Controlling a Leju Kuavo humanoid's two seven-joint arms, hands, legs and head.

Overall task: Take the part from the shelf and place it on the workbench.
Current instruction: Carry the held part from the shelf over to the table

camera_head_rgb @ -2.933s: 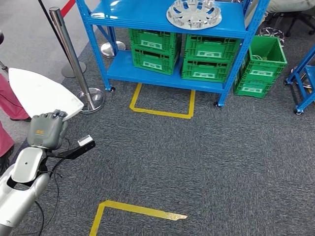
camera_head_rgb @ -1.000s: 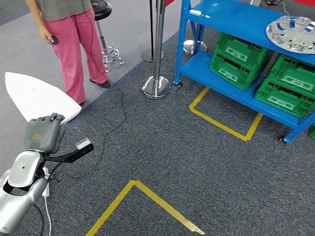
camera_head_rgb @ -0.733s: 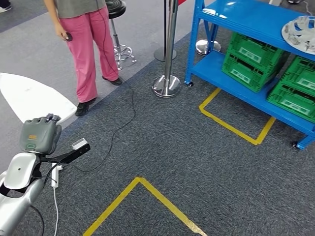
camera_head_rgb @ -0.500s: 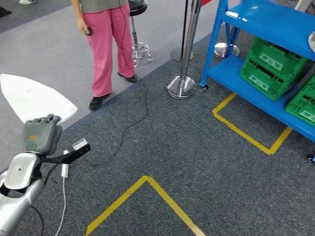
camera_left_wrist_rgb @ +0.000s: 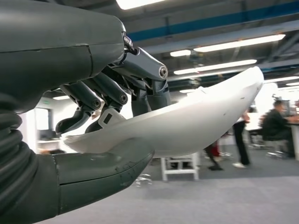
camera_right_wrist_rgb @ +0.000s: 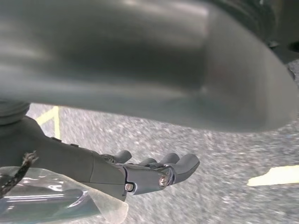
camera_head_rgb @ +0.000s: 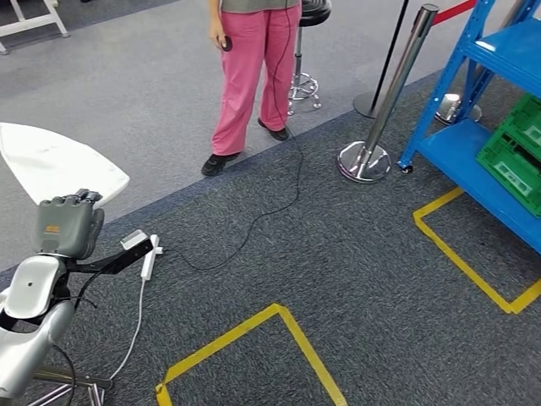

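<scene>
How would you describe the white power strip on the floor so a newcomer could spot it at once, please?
Start at the person in pink trousers and follow the black cable down across the dark carpet. It ends at the white power strip, lying just past the left hand holding the white panel. It is small, white and bar-shaped, unlike the broad curved panel.

You have turned the robot leftward, away from the blue shelf (camera_head_rgb: pixel 491 127): the whole head view has swung, so the shift is the camera's, not the things'. The shelf, earlier central, now sits at the right edge, and its silver wheel cover has left the frame. The person in pink trousers (camera_head_rgb: pixel 255 76), a black cable (camera_head_rgb: pixel 268 211) and a white power strip (camera_head_rgb: pixel 150 256) have come into view left of the shelf.
</scene>
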